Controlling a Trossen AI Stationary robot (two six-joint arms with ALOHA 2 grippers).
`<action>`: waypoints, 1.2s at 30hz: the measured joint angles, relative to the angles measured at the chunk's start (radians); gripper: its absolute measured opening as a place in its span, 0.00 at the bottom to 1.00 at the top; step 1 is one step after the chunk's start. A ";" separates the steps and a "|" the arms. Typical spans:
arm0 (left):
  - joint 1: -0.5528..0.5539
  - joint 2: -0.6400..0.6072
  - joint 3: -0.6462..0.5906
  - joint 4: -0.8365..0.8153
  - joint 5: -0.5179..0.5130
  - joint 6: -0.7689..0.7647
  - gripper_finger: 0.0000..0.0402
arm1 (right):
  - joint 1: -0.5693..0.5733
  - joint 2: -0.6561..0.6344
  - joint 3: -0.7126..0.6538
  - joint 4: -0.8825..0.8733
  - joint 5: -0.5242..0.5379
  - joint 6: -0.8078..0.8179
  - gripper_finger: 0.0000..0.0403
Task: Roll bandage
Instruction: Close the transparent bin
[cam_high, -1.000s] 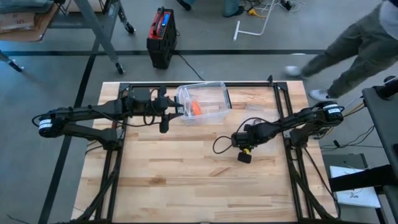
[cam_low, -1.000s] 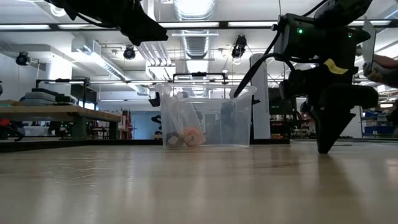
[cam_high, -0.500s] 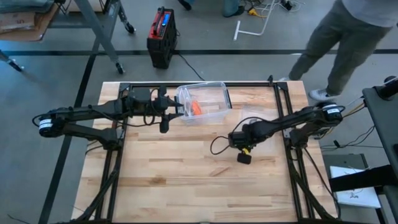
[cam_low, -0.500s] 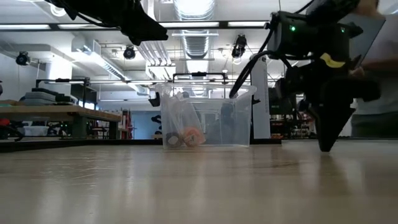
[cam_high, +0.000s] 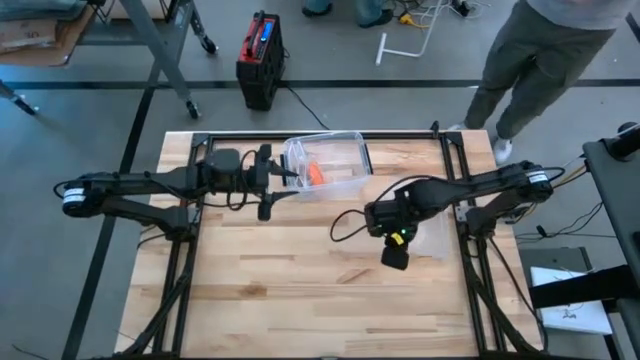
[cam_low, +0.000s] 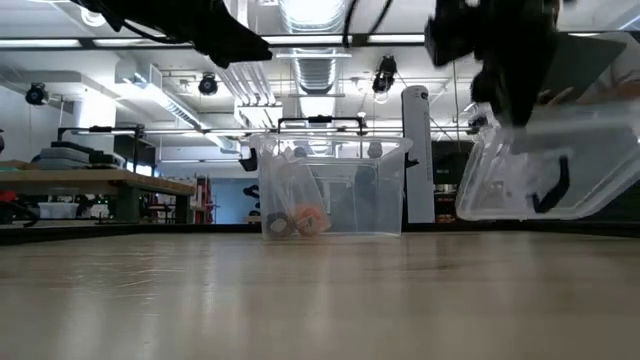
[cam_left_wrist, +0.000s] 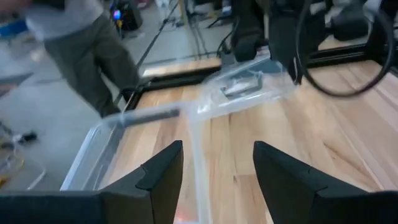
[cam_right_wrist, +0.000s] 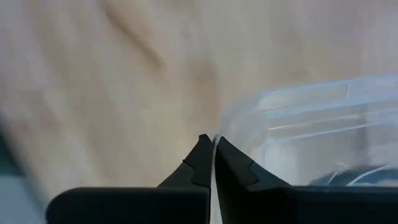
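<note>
A clear plastic bin (cam_high: 335, 160) stands at the table's far middle, with an orange and white roll (cam_low: 300, 222) on its floor. My left gripper (cam_high: 268, 185) is open at the bin's left side. In the left wrist view its fingers (cam_left_wrist: 161, 180) stand on either side of the bin's wall (cam_left_wrist: 194, 155); I cannot tell whether they touch it. My right gripper (cam_high: 396, 256) is shut on a clear plastic lid (cam_low: 550, 170), right of the table's middle and above it. My right gripper pinches the lid's thin rim (cam_right_wrist: 227, 123) between its two shut fingers, which come from above, pointing down. The lid (cam_high: 432, 228) hangs tilted below and beside the fingers, clear of the table.
A black cable (cam_high: 350, 225) loops from the right arm over the table's middle. A person's legs (cam_high: 540, 60) stand beyond the table's far right corner. A black and red box (cam_high: 260, 55) stands on the floor behind the table. Bare wood lies toward the near edge.
My right gripper, which pointed down at the table with its tips on it, has gone up and taken the clear lid with it. The lid is now lifted clear and hangs tilted. The person behind the table has walked along its far right side.
</note>
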 joint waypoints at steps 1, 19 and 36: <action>-0.011 0.000 -0.005 0.018 0.000 0.010 0.47 | 0.006 0.000 0.036 -0.027 -0.031 0.013 0.00; -0.209 0.046 -0.061 0.359 0.059 0.085 0.65 | 0.132 -0.002 0.497 0.037 -0.085 -0.118 0.00; -0.284 0.325 0.069 0.515 0.058 0.212 0.67 | 0.128 -0.002 0.561 0.085 -0.137 -0.199 0.00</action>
